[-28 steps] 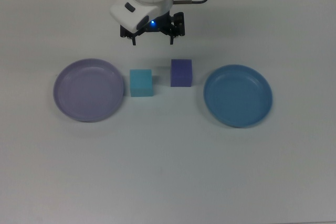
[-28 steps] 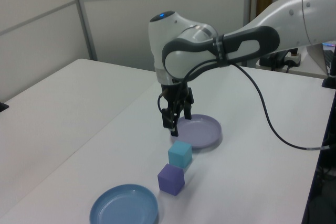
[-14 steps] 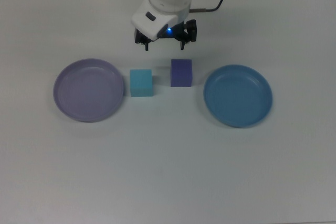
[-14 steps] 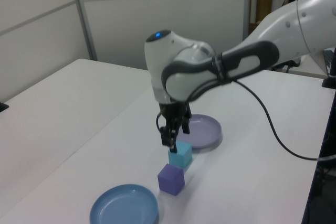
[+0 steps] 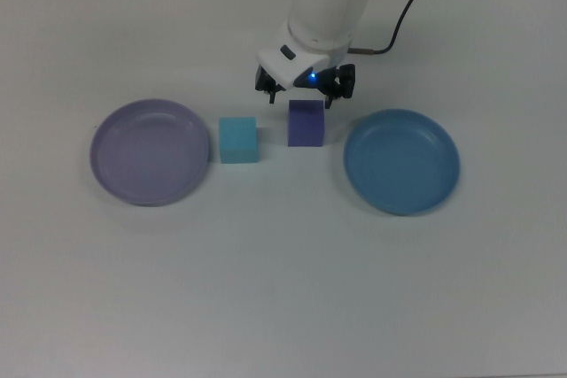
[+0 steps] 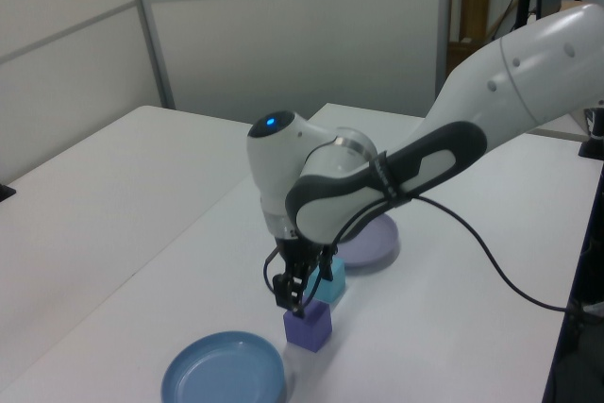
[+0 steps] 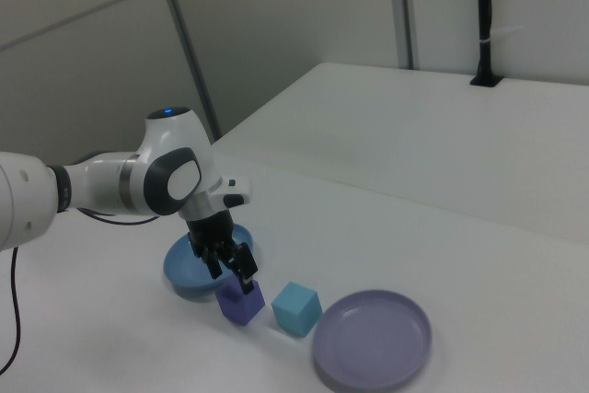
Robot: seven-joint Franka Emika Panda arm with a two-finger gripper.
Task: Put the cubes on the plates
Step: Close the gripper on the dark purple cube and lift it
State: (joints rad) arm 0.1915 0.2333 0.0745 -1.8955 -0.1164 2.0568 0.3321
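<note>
The purple cube (image 5: 306, 124) and the cyan cube (image 5: 238, 140) sit side by side on the white table, between the lavender plate (image 5: 151, 152) at the top view's left and the blue plate (image 5: 401, 161) at the top view's right. Both plates hold nothing. My gripper (image 5: 301, 95) is open and hangs just above the purple cube (image 6: 309, 327), its fingers spread wider than the cube. In the left view the arm hides part of the cyan cube (image 6: 332, 276). The right view shows the gripper (image 7: 241, 281) low over the purple cube (image 7: 241, 303), with the cyan cube (image 7: 296, 308) beside it.
A black cable (image 5: 406, 6) trails from the arm across the far side of the table. A dark post (image 7: 485, 16) stands at the far table edge in the right view. Grey wall panels stand behind the table.
My gripper has moved toward the top view's right and come down, from near the lavender plate's side to just over the purple cube. Cubes and plates have not moved.
</note>
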